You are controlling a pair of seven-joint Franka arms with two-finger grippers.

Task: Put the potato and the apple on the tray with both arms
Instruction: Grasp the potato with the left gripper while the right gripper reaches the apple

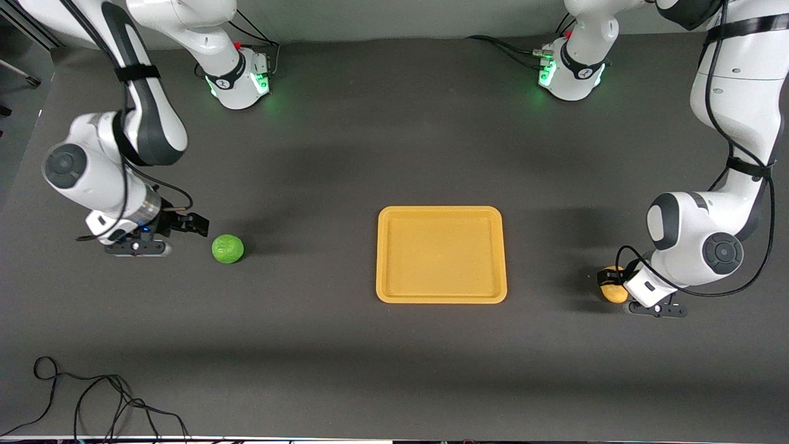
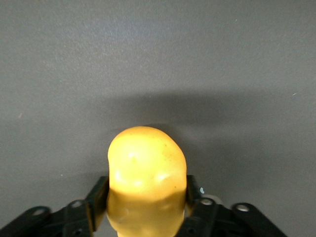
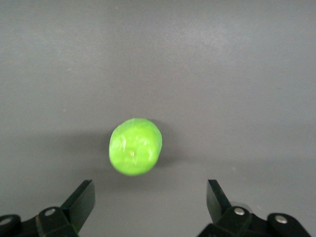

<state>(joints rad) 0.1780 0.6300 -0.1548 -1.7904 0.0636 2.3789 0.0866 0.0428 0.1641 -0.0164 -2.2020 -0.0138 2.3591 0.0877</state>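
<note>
Two arms are in view, one at each end of the table (image 1: 345,154), and we record the following. The left gripper (image 2: 147,200) sits low at the left arm's end of the table, its fingers (image 2: 98,197) pressed against both sides of the potato (image 2: 147,173); in the front view the potato (image 1: 612,285) shows only partly, tucked against the gripper (image 1: 622,285). We cannot tell from these views whether the potato rests on the table or is lifted clear of it.

The right gripper (image 3: 150,200) is at the right arm's end, just beside the apple (image 1: 227,248), with its fingers (image 3: 81,200) spread wide and nothing between them. In the right wrist view the apple (image 3: 135,146) lies on the dark surface a little ahead of the fingertips, untouched.

The tray (image 1: 441,296) lies flat between the two fruits, well apart from each, and holds neither.

As to markings, we find no legible brand or label on the tray, the fruit or the grippers. A dark emblem appears on each arm base (image 1: 582,73), too small to read. A loose black cable (image 1: 92,401) lies at the table edge nearest the front camera.
</note>
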